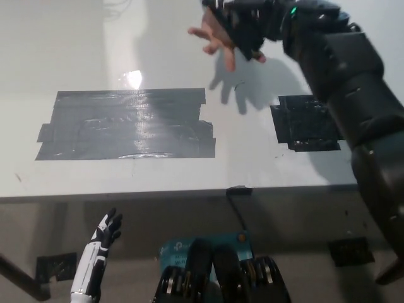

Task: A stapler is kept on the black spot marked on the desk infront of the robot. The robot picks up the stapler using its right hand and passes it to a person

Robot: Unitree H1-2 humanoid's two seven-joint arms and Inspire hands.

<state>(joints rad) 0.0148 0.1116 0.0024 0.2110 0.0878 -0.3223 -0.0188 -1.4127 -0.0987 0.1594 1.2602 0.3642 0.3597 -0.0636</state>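
Observation:
My black right hand [249, 22] is raised at the top of the head view, shut on a dark stapler [243, 39] that is hard to tell apart from the fingers. It sits right over a person's open hand [211, 36], whose fingertips show to its left and below it. The small black spot [306, 123] on the white desk [252, 164] lies bare, partly covered by my right forearm. My white left hand [104, 235] rests low at the lower left, below the desk's front edge, fingers apart and holding nothing.
A large grey tape patch [126, 123] covers the desk's left middle. A dark cable [237, 205] hangs from the desk's front edge. Black tape pieces [57, 266] lie on the floor.

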